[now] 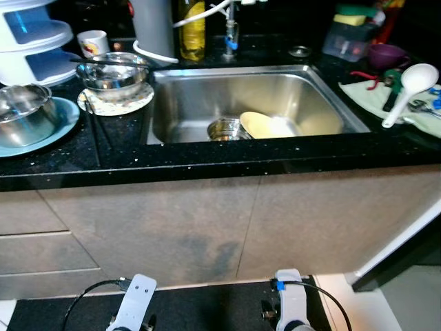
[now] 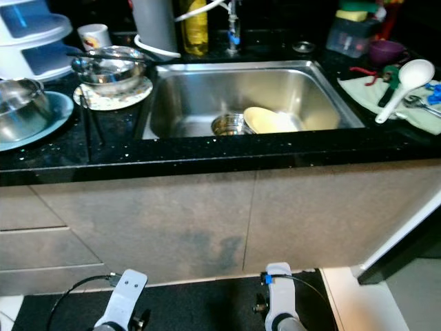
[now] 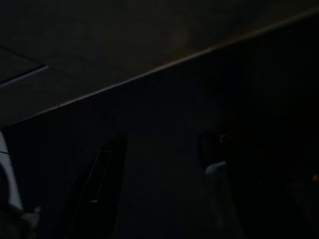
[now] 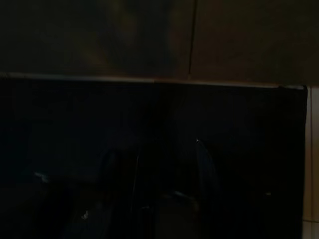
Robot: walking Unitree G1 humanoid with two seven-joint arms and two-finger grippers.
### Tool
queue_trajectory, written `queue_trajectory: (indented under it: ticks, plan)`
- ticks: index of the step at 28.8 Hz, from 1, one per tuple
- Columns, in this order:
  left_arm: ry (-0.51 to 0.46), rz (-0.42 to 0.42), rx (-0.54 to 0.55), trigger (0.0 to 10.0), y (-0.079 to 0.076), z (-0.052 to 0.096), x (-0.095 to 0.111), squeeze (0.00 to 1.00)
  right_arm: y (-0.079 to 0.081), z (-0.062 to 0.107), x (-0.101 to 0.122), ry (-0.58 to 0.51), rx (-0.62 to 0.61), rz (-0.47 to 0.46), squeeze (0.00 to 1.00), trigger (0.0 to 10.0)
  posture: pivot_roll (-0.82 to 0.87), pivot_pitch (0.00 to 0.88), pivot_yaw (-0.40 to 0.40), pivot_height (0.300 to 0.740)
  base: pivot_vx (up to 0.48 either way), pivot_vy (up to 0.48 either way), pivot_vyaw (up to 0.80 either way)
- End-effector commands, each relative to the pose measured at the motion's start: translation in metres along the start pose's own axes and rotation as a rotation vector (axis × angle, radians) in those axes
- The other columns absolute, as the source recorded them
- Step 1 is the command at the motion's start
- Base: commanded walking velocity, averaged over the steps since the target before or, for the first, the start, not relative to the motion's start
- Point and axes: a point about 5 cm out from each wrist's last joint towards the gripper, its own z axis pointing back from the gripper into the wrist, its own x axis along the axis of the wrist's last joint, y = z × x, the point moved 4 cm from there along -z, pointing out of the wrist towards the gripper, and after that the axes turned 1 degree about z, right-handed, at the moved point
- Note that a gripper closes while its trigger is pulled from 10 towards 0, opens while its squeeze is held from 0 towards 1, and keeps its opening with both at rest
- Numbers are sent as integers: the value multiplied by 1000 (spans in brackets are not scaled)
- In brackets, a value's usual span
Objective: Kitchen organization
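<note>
Two arms are hanging low before the cabinet in the eye views — left arm [image 1: 135, 298], right arm [image 1: 292, 303], fingers at the bottom of the frame. On the black counter [image 1: 207, 155] the steel sink [image 1: 313, 89] is holding a small steel cup [image 1: 226, 129] touching a pale yellow plate [image 1: 265, 125]. A steel bowl [image 1: 110, 71] is sitting on a patterned plate [image 1: 117, 103] just left of the sink; a white ladle [image 1: 411, 88] is lying on a cloth to the right.

Left wrist view, very dark: left gripper [image 3: 159, 179] fingers are standing apart, over dark floor.

Right wrist view, dark: right gripper [image 4: 157, 174] — jaw state cannot be told.
</note>
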Motion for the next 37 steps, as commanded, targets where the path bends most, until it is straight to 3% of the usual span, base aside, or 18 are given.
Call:
queue_trajectory:
  ticks: [1, 4, 12, 15, 24, 33, 37]
  plan:
    - [51, 19, 19, 10000, 7, 3, -19, 0, -1, 1, -13, 37, -19, -8, 0, 10000, -35, 203, -30, 740, 0, 0, 800]
    - [72, 7, 38, 10000, 11, 0, -22, 0, -6, 3, -25, 90, -50, -52, 0, 10000, -29, 196, -35, 740, 0, 0, 267]
    - [87, 52, 47, 10000, 10, -6, -27, 0, -4, 5, -40, 128, -36, -24, 0, 10000, -40, 175, -37, 740, 0, 0, 0]
    - [117, 24, 50, 10000, 8, -7, -34, 0, -7, 6, -44, 151, -56, -15, 0, 10000, -44, 170, -36, 740, 0, 0, 0]
    - [93, 86, 67, 10000, 8, -9, -30, 0, -12, 8, -47, 153, -68, -15, 0, 10000, -49, 160, -33, 740, 0, 0, 0]
    - [91, 97, 58, 10000, 5, -11, -29, 0, -9, 8, -49, 154, -61, -11, 0, 10000, -51, 151, -30, 740, 0, 0, 0]
    - [89, 82, 58, 10000, 6, -11, -30, 0, -8, 8, -49, 150, -57, -10, 0, 10000, -54, 148, -31, 740, 0, -430, 0]
